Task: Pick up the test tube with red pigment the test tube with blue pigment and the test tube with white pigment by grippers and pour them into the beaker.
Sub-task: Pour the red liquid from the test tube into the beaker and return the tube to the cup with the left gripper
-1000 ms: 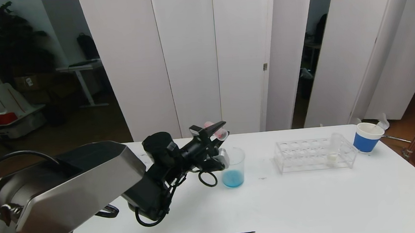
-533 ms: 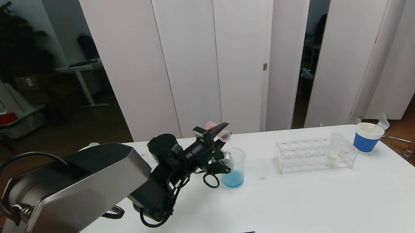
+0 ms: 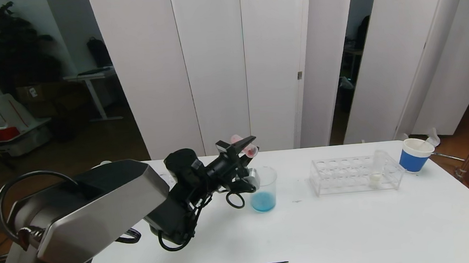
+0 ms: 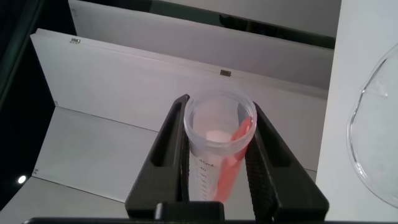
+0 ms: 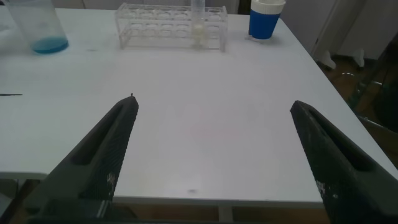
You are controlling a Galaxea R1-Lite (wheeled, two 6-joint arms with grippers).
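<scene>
Your left hand (image 3: 242, 147) is clenched tight on the test tube with red pigment (image 3: 244, 146). The tube lies tipped on its side in the hand, above the rim of the beaker (image 3: 263, 189) and a bit toward 10 o'clock from it. In the left wrist view you look right into the tube's open mouth (image 4: 219, 134), and a red streak runs along its inside wall. The fingers (image 4: 168, 149) press on both sides of the tube.

The beaker stands on the white tabletop (image 3: 328, 228), just beside the hand, with blue liquid at its bottom.

At 3 o'clock from the beaker, well apart from it, you see a clear tube rack (image 3: 355, 174). The test tube with white pigment (image 3: 376, 169) stands upright near the right end of that rack. A white paper cup with a blue band (image 3: 414, 155) stands at 2 o'clock from the rack, near the tabletop edge.

Your right hand (image 5: 217, 149) is spread wide with nothing in it, low over the near right part of the tabletop.
</scene>
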